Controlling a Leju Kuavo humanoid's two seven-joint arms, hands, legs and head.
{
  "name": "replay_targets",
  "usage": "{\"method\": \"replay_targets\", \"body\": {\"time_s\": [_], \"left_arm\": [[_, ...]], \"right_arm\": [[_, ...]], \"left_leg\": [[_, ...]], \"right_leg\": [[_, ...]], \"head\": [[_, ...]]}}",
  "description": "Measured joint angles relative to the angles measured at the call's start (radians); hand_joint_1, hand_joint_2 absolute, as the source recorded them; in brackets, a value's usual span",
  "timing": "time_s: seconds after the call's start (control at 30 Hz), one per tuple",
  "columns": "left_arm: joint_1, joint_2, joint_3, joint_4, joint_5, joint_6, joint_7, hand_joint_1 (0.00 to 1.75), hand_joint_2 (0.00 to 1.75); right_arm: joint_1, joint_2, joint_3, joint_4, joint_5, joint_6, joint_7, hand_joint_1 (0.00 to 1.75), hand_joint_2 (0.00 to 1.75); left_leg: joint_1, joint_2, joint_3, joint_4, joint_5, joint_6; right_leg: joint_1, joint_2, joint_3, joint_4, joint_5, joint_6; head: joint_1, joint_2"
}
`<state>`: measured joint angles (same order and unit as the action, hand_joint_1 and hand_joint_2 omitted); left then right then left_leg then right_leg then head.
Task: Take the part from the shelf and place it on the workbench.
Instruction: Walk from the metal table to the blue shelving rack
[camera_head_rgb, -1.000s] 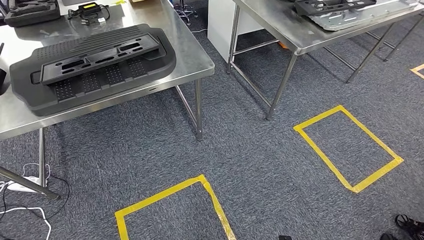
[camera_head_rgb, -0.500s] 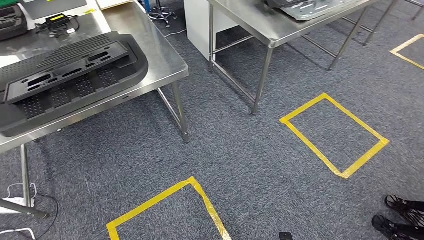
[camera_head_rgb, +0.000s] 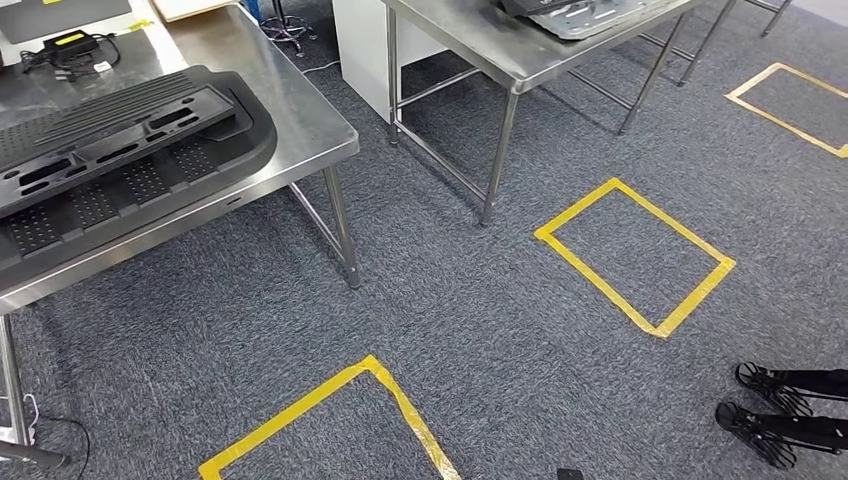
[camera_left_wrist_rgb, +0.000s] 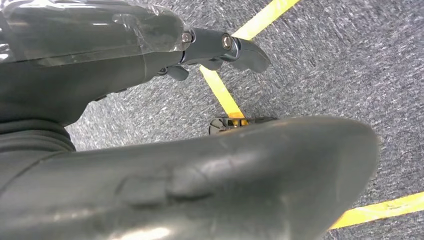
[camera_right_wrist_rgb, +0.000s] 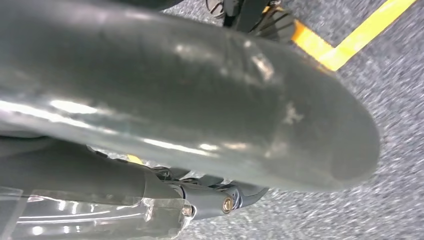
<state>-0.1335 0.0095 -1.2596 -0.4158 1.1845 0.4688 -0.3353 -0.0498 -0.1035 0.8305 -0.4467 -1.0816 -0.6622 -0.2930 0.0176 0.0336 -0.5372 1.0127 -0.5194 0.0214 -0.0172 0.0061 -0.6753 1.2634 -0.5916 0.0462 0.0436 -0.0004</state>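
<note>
While the robot looks down at the grey carpet (camera_head_rgb: 480, 330), a big black part (camera_head_rgb: 110, 150) lies flat on the near table (camera_head_rgb: 300, 120), and it takes up most of the top. It has rows of small holes and long slots. A second steel table (camera_head_rgb: 470, 45) stands behind the near table, across a strip of carpet, and another dark part (camera_head_rgb: 580, 12) lies on a grey sheet at its far end. A white cabinet (camera_head_rgb: 365, 50) stands between the two tables. At the far side of the near table sits a small black box with a yellow label (camera_head_rgb: 68, 42) and some loose wires.

Yellow tape makes boxes on the carpet. One box (camera_head_rgb: 635, 255) lies well to the right of the near table, one (camera_head_rgb: 330, 425) lies in front of it (cut off by the edge), and a third (camera_head_rgb: 790, 105) lies far off to the right. Another robot's black feet (camera_head_rgb: 775, 405) stand on the carpet, well away from the near table.

The left hand (camera_left_wrist_rgb: 200, 165) hangs over the carpet and a strip of tape. Its thick thumb and its dark fingers (camera_left_wrist_rgb: 240, 50) are apart, with nothing in between. The right hand (camera_right_wrist_rgb: 200, 110) hangs over carpet and tape too. Its fingers (camera_right_wrist_rgb: 225, 200) sit apart from the thumb, and it holds nothing.
</note>
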Motion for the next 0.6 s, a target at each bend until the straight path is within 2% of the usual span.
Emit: {"method": "replay_targets", "body": {"time_s": [0.07, 0.1, 0.13, 0.17, 0.23, 0.27, 0.33, 0.4, 0.43, 0.47, 0.5, 0.57, 0.6], "left_arm": [[0.0, 0.0, 0.0, 0.0, 0.0, 0.0, 0.0, 0.0, 0.0], [-0.001, 0.0, 0.0, 0.0, 0.0, 0.0, 0.0, 0.0, 0.0], [-0.001, 0.0, 0.0, 0.0, 0.0, 0.0, 0.0, 0.0, 0.0], [-0.002, 0.0, 0.0, 0.0, 0.0, 0.0, 0.0, 0.0, 0.0], [-0.002, 0.0, 0.0, 0.0, 0.0, 0.0, 0.0, 0.0, 0.0], [-0.003, 0.0, 0.0, 0.0, 0.0, 0.0, 0.0, 0.0, 0.0], [-0.003, 0.0, 0.0, 0.0, 0.0, 0.0, 0.0, 0.0, 0.0], [-0.001, 0.0, 0.0, 0.0, 0.0, 0.0, 0.0, 0.0, 0.0], [0.001, 0.0, 0.0, 0.0, 0.0, 0.0, 0.0, 0.0, 0.0], [0.002, 0.0, 0.0, 0.0, 0.0, 0.0, 0.0, 0.0, 0.0], [0.003, 0.0, 0.0, 0.0, 0.0, 0.0, 0.0, 0.0, 0.0], [0.003, 0.0, 0.0, 0.0, 0.0, 0.0, 0.0, 0.0, 0.0], [0.002, 0.001, 0.0, 0.0, 0.0, 0.0, 0.0, 0.0, 0.0]], "right_arm": [[-0.001, 0.0, 0.0, 0.002, 0.0, 0.001, 0.0, 0.0, 0.0], [-0.002, 0.001, 0.001, 0.002, 0.0, 0.001, 0.0, 0.0, 0.0], [-0.003, 0.001, 0.002, 0.002, 0.0, 0.001, 0.0, 0.0, 0.0], [-0.004, 0.002, 0.002, 0.002, 0.0, 0.002, 0.001, 0.0, 0.0], [-0.003, 0.002, 0.004, 0.004, 0.0, 0.002, 0.001, 0.0, 0.0], [-0.002, 0.003, 0.005, 0.004, 0.0, 0.002, 0.001, 0.0, 0.0], [-0.004, 0.004, 0.006, 0.005, 0.0, 0.002, 0.001, 0.0, 0.0], [-0.005, 0.004, 0.006, 0.006, 0.0, 0.002, 0.001, 0.0, 0.0], [-0.005, 0.005, 0.007, 0.007, 0.0, 0.002, 0.001, 0.0, 0.0], [-0.004, 0.005, 0.007, 0.008, 0.0, 0.002, 0.002, 0.0, 0.0], [-0.004, 0.006, 0.008, 0.008, 0.0, 0.002, 0.002, 0.0, 0.0], [-0.004, 0.007, 0.008, 0.008, 0.0, 0.002, 0.002, 0.0, 0.0], [-0.005, 0.007, 0.008, 0.008, 0.0, 0.002, 0.002, 0.0, 0.0]], "left_leg": [[0.0, 0.011, 0.006, 0.0, -0.005, -0.007], [-0.002, 0.016, 0.009, 0.001, -0.008, -0.012], [-0.005, 0.02, 0.011, 0.001, -0.01, -0.017], [-0.007, 0.024, 0.013, 0.0, -0.011, -0.023], [-0.006, 0.029, 0.018, -0.001, -0.014, -0.034], [-0.004, 0.024, 0.018, 0.008, -0.023, -0.04], [-0.002, 0.0, -0.01, 0.082, -0.073, -0.048], [-0.002, -0.019, -0.069, 0.215, -0.136, -0.05], [-0.002, -0.023, -0.094, 0.266, -0.152, -0.05], [-0.002, -0.024, -0.106, 0.284, -0.147, -0.049], [-0.002, -0.026, -0.099, 0.263, -0.123, -0.047], [-0.001, -0.044, -0.048, 0.137, -0.049, -0.04], [0.001, -0.056, -0.024, 0.074, -0.023, -0.037]], "right_leg": [[0.0, -0.025, 0.067, -0.139, 0.068, -0.003], [0.003, -0.036, 0.093, -0.196, 0.089, -0.008], [0.006, -0.045, 0.107, -0.231, 0.098, -0.015], [0.009, -0.046, 0.11, -0.242, 0.096, -0.021], [0.01, -0.032, 0.109, -0.246, 0.099, -0.036], [0.009, -0.026, 0.11, -0.249, 0.101, -0.043], [0.005, -0.016, 0.113, -0.256, 0.106, -0.056], [0.008, -0.004, 0.112, -0.255, 0.106, -0.062], [0.009, 0.004, 0.113, -0.255, 0.105, -0.063], [0.01, 0.012, 0.113, -0.254, 0.105, -0.064], [0.011, 0.021, 0.115, -0.253, 0.105, -0.063], [0.01, 0.039, 0.117, -0.251, 0.103, -0.06], [0.012, 0.047, 0.117, -0.247, 0.101, -0.056]], "head": [[0.008, 0.0], [0.01, 0.0], [0.01, 0.0], [0.007, 0.0], [0.002, 0.0], [-0.001, 0.0], [-0.01, 0.0], [-0.021, 0.0], [-0.024, 0.0], [-0.026, 0.0], [-0.027, 0.0], [-0.031, 0.0], [-0.034, 0.0]]}}
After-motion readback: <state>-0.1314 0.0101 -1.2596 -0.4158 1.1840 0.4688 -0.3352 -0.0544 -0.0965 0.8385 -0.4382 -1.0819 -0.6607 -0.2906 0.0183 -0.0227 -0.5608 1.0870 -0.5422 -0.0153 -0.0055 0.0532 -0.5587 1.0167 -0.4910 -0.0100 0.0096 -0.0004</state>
